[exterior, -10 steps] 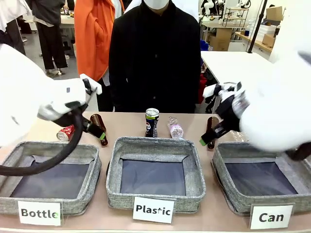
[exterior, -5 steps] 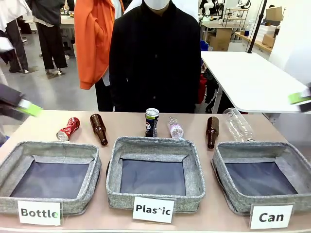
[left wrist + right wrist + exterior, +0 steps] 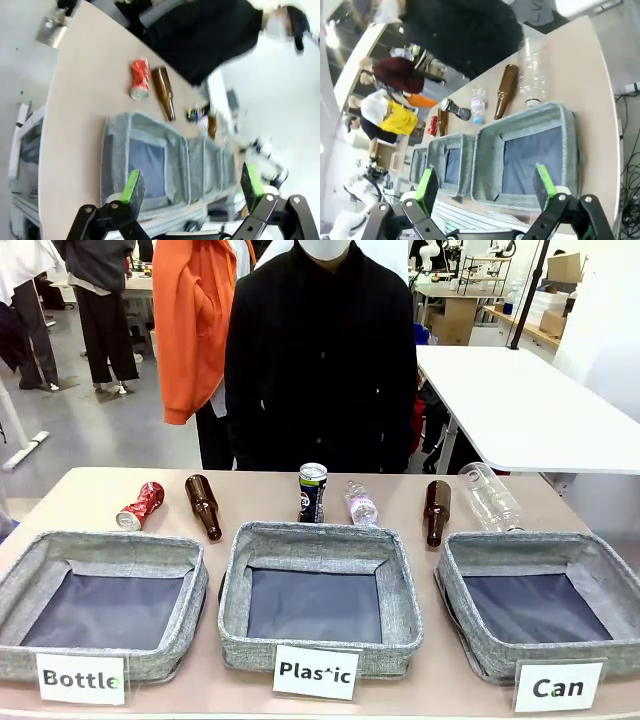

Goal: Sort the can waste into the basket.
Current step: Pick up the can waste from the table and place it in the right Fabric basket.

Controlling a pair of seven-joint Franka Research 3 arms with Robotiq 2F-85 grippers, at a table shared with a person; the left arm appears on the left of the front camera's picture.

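Note:
The dented red can (image 3: 140, 506) lies on its side at the table's far left. A dark can (image 3: 313, 491) with a silver top stands upright behind the middle basket. The grey basket (image 3: 520, 550) labelled "Can" sits at the front right, with nothing in it. In the left wrist view my left gripper (image 3: 192, 185) is open, high above the table's left end, with the red can (image 3: 140, 78) far below. My right gripper (image 3: 486, 186) is open too, high and off to the side of the Can basket (image 3: 567, 131); beyond it are the dark can (image 3: 454, 109) and the red can (image 3: 433, 126).
Baskets labelled "Bottle" (image 3: 40, 560) and "Plastic" (image 3: 318, 538) stand left and middle. Brown bottles (image 3: 203, 505) (image 3: 436, 510) and clear plastic bottles (image 3: 361, 504) (image 3: 488, 496) lie along the back row. A person in black (image 3: 320, 360) stands at the far edge.
Both arms have pulled back from the row of bottles and cans, swung out to the sides and left the front view. Nothing on the table has moved.

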